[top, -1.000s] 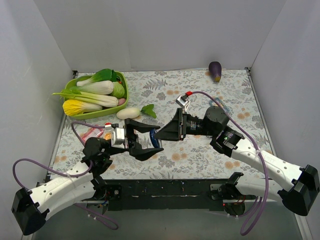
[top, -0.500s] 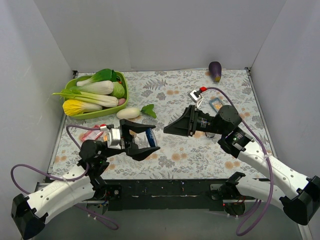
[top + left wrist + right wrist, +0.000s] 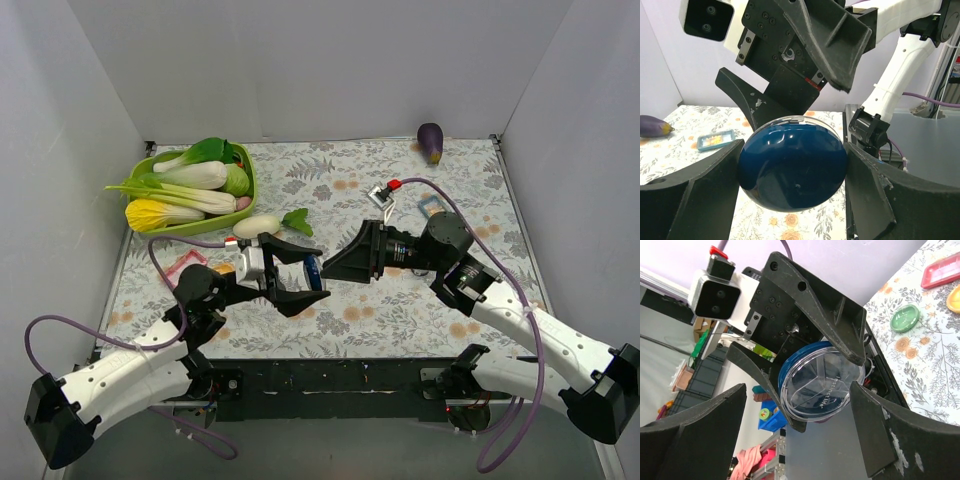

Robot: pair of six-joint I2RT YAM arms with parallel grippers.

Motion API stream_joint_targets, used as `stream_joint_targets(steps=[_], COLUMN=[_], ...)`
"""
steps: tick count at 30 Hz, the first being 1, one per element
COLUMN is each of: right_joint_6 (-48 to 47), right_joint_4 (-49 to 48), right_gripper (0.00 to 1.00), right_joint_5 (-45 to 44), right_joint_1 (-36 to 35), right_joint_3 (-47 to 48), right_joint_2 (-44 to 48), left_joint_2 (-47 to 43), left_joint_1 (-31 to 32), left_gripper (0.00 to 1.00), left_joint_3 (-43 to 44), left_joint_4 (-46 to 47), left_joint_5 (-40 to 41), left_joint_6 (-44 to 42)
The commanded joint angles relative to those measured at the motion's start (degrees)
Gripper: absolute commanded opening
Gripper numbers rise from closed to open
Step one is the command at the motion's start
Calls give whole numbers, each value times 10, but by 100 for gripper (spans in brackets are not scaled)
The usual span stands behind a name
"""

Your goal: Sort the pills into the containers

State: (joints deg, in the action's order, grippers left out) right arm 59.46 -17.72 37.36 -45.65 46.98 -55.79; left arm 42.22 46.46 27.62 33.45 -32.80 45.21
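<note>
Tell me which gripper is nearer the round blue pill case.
Left. The left gripper clamps the round blue pill case in its jaws; the right gripper faces its clear lid, jaws wide open, close but not gripping.

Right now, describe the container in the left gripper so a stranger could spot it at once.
Find the floral table, then its middle, where the left gripper points. Clamped in it is the round container: dark blue body, clear lid, the only container held off the tabletop.
</note>
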Motion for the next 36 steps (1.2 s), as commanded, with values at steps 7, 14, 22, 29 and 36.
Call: stream_joint_targets(steps=[7,14,22,29,36], right_joint_6=[-86,-111,-181,-250,-317], right_joint_4=[44,59,110,157,202], right_gripper=[74,63,54,49,44], right_joint_5=[-46,-56,-82,-108,-138], right_joint_1=[-5,-5,-5,-10,-30], right_joint_3=[10,13,30,42,61], right_joint_2=[-1,-5,-12,-22,-42], left_joint_2=[-7,-20,-9,5,26], left_joint_1=[-2,-2,-2,-2,-2], left_gripper=[28,28,27,27,27], left_joint_3=[27,31,58,85,110], left_joint_4=[-8,-30,-87,-128,-161], left_joint_5=[-7,-1,11,24,35], left_joint_6=[-16,-23,-38,-48,-51])
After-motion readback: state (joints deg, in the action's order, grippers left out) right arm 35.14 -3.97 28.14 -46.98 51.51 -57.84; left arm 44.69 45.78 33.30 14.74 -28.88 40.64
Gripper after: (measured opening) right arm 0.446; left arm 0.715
